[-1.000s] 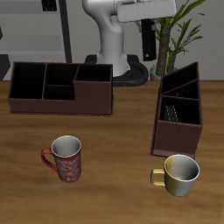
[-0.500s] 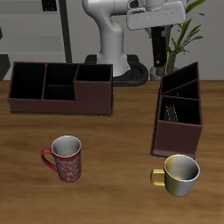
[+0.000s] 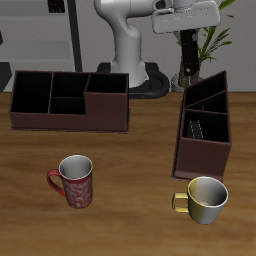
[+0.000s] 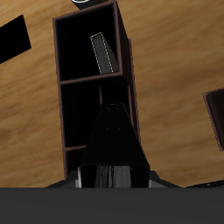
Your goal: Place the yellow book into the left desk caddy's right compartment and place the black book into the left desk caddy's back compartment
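Note:
My gripper (image 3: 186, 40) is shut on the black book (image 3: 186, 65), which hangs upright in the air above the back end of the left desk caddy (image 3: 202, 158). In the wrist view the black book (image 4: 112, 140) fills the space between my fingers, over the caddy's smaller rear sections. The yellow book (image 3: 196, 128) lies inside the caddy's right compartment, the large one toward its narrow front end. From the wrist the yellow book (image 4: 103, 52) shows as a grey slab in that section, beyond a divider of the caddy (image 4: 87, 80).
A second maroon caddy (image 3: 70, 118) shows its long side across the table. A red patterned mug (image 3: 75, 181) stands nearer the front edge. A yellow mug (image 3: 206, 199) stands just before the left caddy's narrow end. A plant (image 3: 212, 40) rises behind my gripper.
My gripper has carried the black book sideways toward the left desk caddy and slightly lower. The mugs, the caddies and the yellow book have not moved.

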You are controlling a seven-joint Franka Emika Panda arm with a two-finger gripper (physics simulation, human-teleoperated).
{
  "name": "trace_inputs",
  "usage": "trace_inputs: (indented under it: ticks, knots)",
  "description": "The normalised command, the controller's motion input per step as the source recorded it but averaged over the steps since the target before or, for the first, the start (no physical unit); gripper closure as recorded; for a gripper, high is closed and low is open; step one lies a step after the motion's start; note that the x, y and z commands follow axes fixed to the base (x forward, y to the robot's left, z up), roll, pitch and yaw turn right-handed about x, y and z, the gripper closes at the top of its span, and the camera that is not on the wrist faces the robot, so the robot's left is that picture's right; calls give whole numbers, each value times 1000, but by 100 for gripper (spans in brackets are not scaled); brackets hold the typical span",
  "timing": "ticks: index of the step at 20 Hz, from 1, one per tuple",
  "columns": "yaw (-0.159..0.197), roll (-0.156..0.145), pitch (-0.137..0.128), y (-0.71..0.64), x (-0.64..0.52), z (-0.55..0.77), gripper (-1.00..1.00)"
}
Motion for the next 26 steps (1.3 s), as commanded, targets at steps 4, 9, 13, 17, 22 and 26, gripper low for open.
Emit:
trace_inputs:
  ticks: [4,9,13,17,22,26]
  knots:
    - [1,-15,29,134,78,-45,100]
    - [-16,-102,44,156,300,25,100]
    - [73,-1,86,288,295,18,100]
    - [101,4,37,171,175,21,100]
    - [11,15,31,140,35,-191,100]
    - [14,3,-4,81,60,-60,100]
